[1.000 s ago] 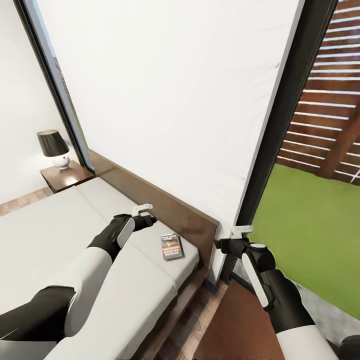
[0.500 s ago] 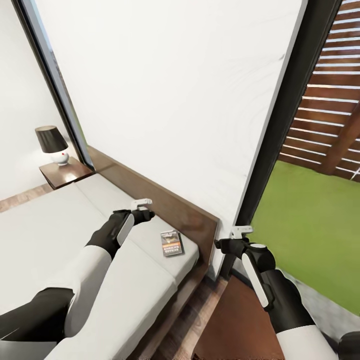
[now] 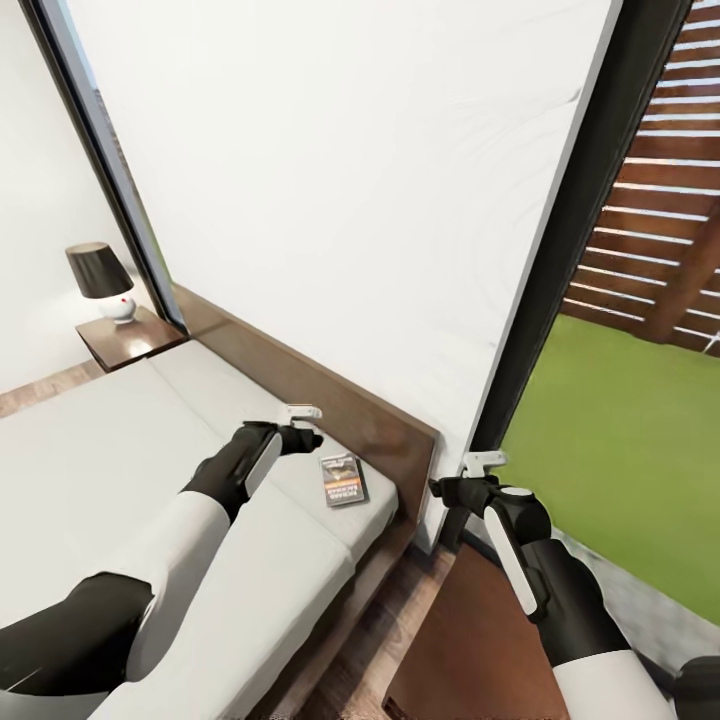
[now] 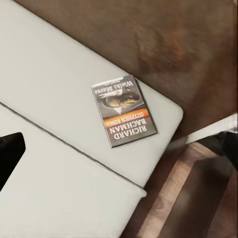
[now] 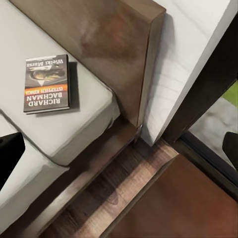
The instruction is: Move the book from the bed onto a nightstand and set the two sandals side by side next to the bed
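Evidently the left tool (image 3: 303,420) hovers just beside the book (image 3: 342,480), lying flat on the bed (image 3: 90,450) near the headboard (image 3: 370,425), prob. to line up a grab; can't tell if fingers are spread.

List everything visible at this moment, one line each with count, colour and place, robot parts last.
book: one, dark cover with orange band and white lettering, flat on the pillow end of the bed near the headboard.
bed: one, pale grey-white mattress on a dark brown frame, lower left of the head view.
headboard: one, dark brown wood, against the white wall.
far nightstand: one, dark reddish-brown, beyond the bed.
lamp: one, black shade on white base, on the far nightstand.
near nightstand: one, reddish-brown top, beside the bed under the right arm.
lawn: green, outside the glass.
slat fence: brown, behind the lawn.
left gripper: black fingers, above the bed beside the book.
right gripper: black fingers, above the near nightstand.
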You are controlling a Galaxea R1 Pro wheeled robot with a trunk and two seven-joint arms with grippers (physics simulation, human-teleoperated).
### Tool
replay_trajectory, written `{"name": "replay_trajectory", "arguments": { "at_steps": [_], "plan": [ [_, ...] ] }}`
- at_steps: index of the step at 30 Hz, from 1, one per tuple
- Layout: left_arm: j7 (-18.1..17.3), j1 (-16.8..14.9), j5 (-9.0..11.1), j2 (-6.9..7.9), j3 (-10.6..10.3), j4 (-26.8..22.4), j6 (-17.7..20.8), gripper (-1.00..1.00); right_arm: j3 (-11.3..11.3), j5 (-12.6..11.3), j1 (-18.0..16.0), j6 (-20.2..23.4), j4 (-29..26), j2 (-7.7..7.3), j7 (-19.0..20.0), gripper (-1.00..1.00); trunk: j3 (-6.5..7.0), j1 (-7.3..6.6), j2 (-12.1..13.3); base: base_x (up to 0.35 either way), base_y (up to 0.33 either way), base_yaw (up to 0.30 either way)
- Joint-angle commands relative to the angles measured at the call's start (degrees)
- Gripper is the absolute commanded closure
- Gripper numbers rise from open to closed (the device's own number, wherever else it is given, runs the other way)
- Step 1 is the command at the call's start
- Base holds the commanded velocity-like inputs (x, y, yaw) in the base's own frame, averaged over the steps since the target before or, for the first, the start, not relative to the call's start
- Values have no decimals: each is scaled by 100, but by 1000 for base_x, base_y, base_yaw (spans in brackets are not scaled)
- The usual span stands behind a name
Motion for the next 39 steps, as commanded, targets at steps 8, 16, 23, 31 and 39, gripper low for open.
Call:
{"name": "replay_trajectory", "arguments": {
  "at_steps": [8,16,23,31,39],
  "plan": [
    [-1156,-471,64,37,-41,73,1129,-100,2,-47,-5,19,-20,-17,-21,-100,-85,3,-12,0,0,0],
    [-1219,-1424,70,4,-24,499,1787,-100,8,-45,0,15,-15,-11,-14,-100,-159,3,-12,0,0,0],
    [-1221,-1880,78,1,-23,790,1942,-100,14,-47,3,15,-15,-5,-11,-100,-223,3,-12,0,0,0],
    [-1235,-1955,72,53,-28,806,2204,-100,2,-43,4,14,-53,-12,-21,-100,-297,3,-12,0,0,0],
    [-1215,-2068,64,62,-27,754,2218,-100,7,-44,4,11,-69,-13,-31,-100,-371,3,-12,0,0,0]
  ]
}}
